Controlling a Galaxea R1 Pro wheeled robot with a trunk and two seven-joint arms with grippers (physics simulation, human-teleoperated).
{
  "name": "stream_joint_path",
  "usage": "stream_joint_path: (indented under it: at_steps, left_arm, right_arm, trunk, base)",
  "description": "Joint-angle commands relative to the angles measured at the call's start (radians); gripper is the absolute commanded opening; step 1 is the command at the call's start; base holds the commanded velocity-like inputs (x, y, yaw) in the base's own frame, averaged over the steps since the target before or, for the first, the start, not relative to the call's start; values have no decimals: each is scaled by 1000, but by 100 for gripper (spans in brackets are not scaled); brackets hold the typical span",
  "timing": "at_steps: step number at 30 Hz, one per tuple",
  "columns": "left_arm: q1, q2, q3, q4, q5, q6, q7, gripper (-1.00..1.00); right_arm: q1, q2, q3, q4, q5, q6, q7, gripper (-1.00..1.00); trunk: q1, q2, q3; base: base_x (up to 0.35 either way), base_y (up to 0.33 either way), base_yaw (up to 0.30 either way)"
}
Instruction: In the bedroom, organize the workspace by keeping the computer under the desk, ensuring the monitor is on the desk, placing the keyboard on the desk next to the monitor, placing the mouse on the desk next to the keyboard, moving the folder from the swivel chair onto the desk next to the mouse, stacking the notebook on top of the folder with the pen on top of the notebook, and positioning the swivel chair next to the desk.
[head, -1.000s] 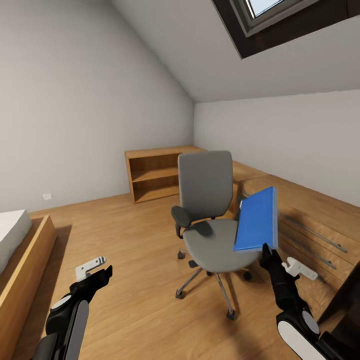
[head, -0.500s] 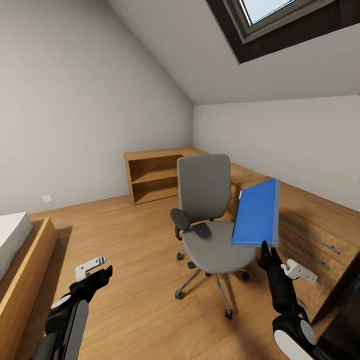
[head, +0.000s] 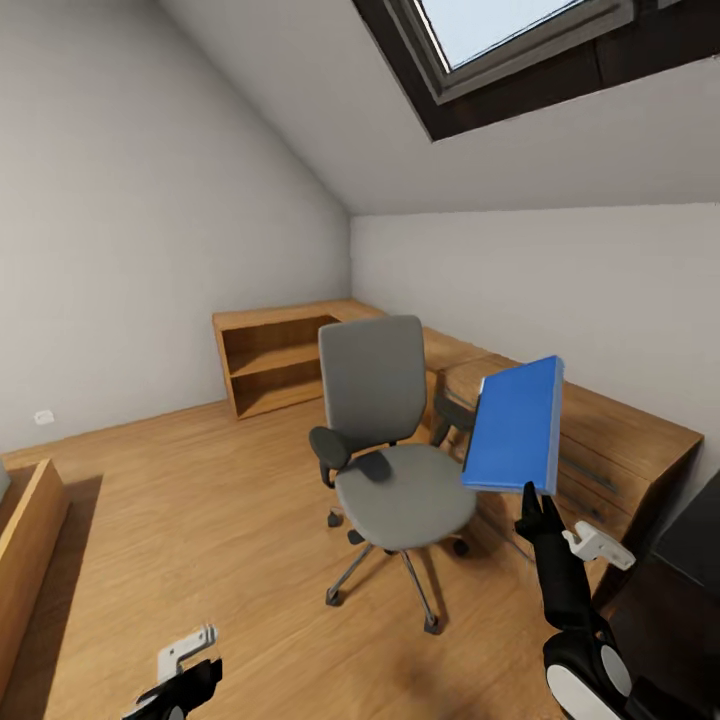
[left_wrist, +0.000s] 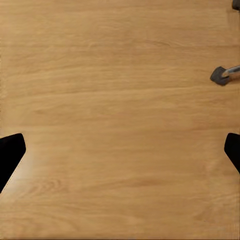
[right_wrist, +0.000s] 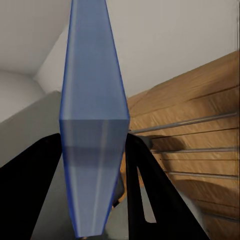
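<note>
Wooden floor (head: 200, 500) under the swivel chair (head: 390, 450), dresser (head: 600, 440) alongside.

Swivel chair (head: 385, 450) stands left of folder (head: 515, 425), before dresser (head: 600, 440).

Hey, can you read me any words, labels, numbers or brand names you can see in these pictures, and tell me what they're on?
No text can be read anywhere.
The blue folder, held upright in the right gripper beside the swivel chair, has a plain cover with no label.
The wooden dresser, the open shelf and the walls carry no signs or numbers.
</note>
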Motion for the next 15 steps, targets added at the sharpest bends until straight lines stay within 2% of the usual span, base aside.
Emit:
stream_joint_path:
  at_steps: [1,2,3,5,7,15]
  left_arm:
    - [1,8,0,69,11,-75,5,100]
    - [1,11,-2,103,11,-114,5,100]
    - [2,15,-5,165,11,-192,4,100]
    - [2,18,-8,210,10,-262,4,100]
    - [3,22,-11,268,3,-371,3,100]
    - [3,25,-11,294,-1,-410,1,100]
  right_arm:
    - [-2,-1,5,-1,-1,-3,-5,-100]
    - [-2,-1,5,-1,-1,-4,-5,-100]
    - [-2,-1,6,-1,-1,-4,-5,-100]
    - [-2,-1,6,-1,-1,-4,-4,-100]
    - [-2,-1,7,-1,1,-4,-4,-100]
    - [-2,0,19,-1,3,-4,-3,-100]
  trunk:
    - [-4,7,3]
    - [-8,14,6]
    - [-12,21,10]
    - [-19,35,17]
    - [-27,49,24]
    - [-58,105,49]
  base:
    - [0,0,-247]
    - [0,0,-248]
    - [0,0,-248]
    - [0,0,-248]
    - [-76,0,-179]
    - [-286,0,-34]
